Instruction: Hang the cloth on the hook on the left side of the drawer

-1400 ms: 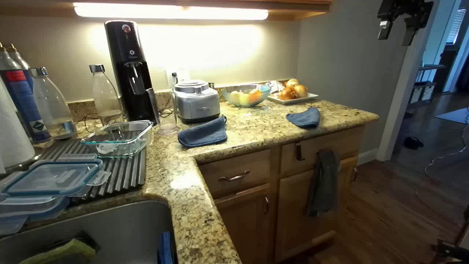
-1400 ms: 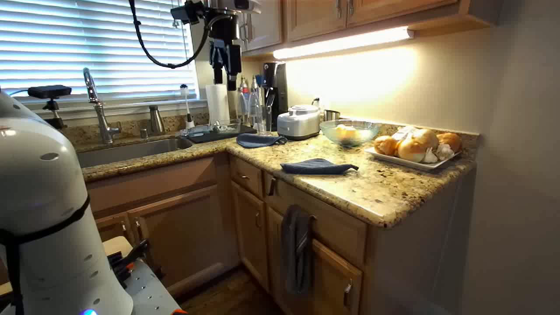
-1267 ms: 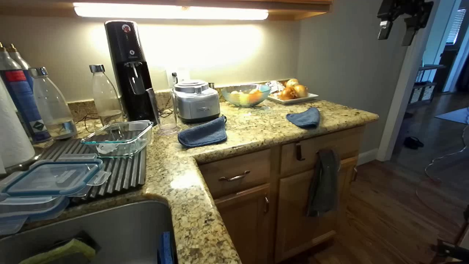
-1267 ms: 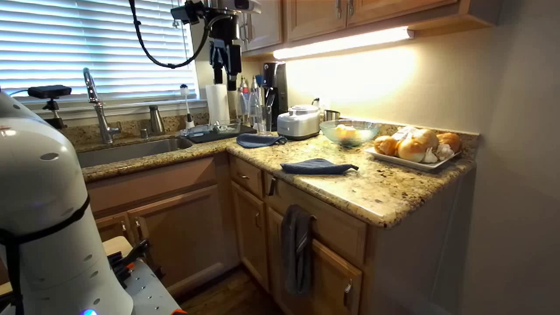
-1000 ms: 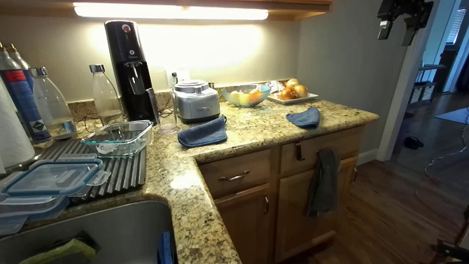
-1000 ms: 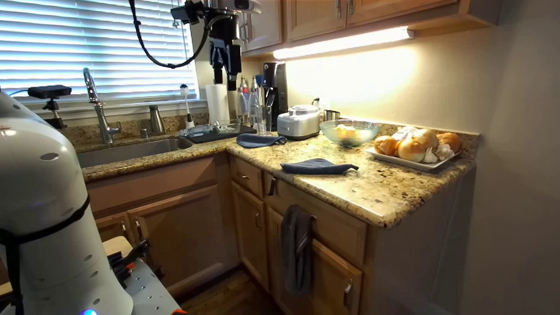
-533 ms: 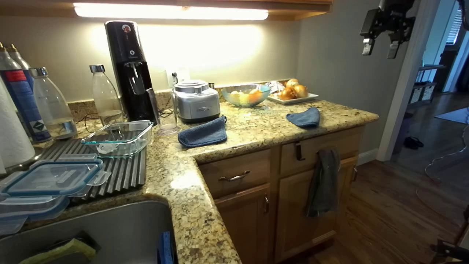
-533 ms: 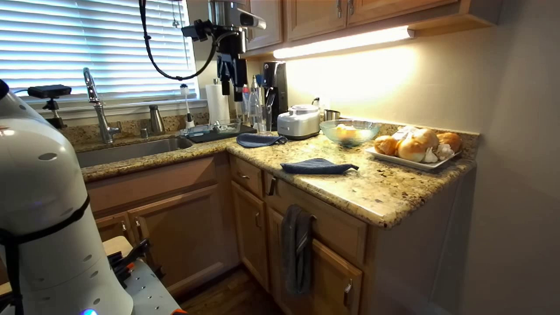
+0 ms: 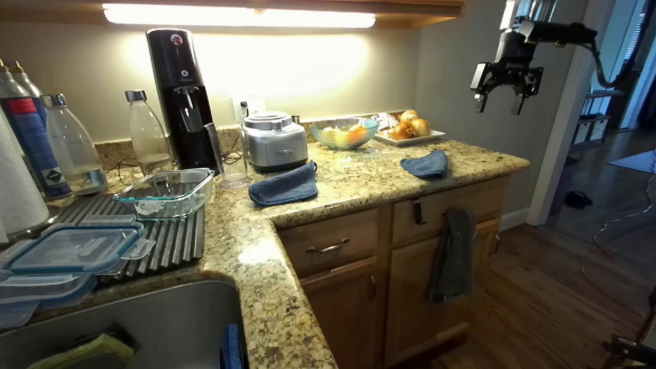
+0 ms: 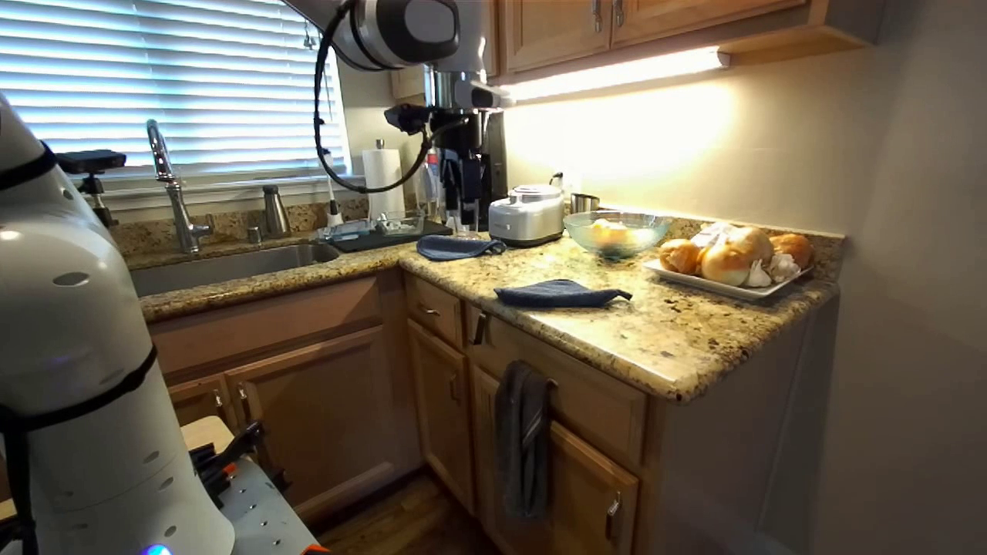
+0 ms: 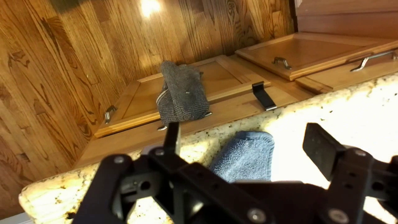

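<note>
A folded blue cloth [image 9: 426, 165] lies on the granite counter near its front edge. It also shows in the other views [image 10: 563, 294] [image 11: 248, 155]. A second blue cloth [image 9: 284, 187] lies near the counter's inner corner, by the silver appliance. A black hook [image 9: 419, 211] hangs at the left of the drawer front; it shows in the wrist view [image 11: 263, 96] too. My gripper [image 9: 498, 105] is open and empty, fingers down, high above the counter. In the wrist view, the near cloth shows between my open fingers [image 11: 245, 141], some way below; its lower part is hidden.
A dark grey towel [image 9: 453, 256] hangs on the drawer handle right of the hook. A silver appliance [image 10: 527, 216], a glass bowl [image 10: 617, 235] and a plate of onions [image 10: 752, 291] stand behind the cloths. Upper cabinets [image 10: 655, 31] overhang the back. The sink [image 9: 169, 307] lies at the corner.
My open gripper has come down and moved left in one exterior view, right and down in the other, over the counter. The cloths, hook and towel have not moved.
</note>
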`<state>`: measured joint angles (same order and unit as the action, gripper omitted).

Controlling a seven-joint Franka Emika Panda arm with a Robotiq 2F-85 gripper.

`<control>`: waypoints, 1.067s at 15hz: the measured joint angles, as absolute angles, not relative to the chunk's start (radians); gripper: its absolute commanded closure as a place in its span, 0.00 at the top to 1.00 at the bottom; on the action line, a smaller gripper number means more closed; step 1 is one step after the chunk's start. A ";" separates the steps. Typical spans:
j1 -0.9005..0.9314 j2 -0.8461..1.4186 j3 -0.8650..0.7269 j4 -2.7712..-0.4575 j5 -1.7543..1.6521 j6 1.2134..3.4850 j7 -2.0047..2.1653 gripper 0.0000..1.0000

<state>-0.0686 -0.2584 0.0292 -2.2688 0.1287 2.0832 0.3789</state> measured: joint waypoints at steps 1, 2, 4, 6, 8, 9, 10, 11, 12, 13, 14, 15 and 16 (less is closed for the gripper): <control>-0.073 -0.226 0.025 -2.262 0.128 2.115 0.385 1.00; -0.077 -0.192 0.019 -2.253 0.128 2.143 0.393 1.00; -0.080 -0.125 0.008 -2.225 0.123 2.187 0.411 1.00; -0.080 -0.070 -0.001 -2.189 0.119 2.196 0.424 1.00; -0.080 -0.042 -0.005 -2.164 0.118 2.196 0.430 1.00; -0.080 -0.040 -0.005 -2.161 0.118 2.196 0.433 1.00; -0.080 -0.040 -0.005 -2.159 0.118 2.196 0.434 1.00; -0.078 -0.040 -0.005 -2.159 0.118 2.195 0.434 1.00; -0.075 -0.036 -0.004 -2.159 0.119 2.191 0.434 1.00; -0.070 -0.026 -0.003 -2.159 0.123 2.191 0.434 1.00; -0.065 -0.009 -0.003 -2.157 0.128 2.192 0.434 1.00; -0.062 0.013 -0.001 -2.150 0.131 2.195 0.434 1.00; -0.060 0.040 -0.001 -2.139 0.131 2.199 0.435 1.00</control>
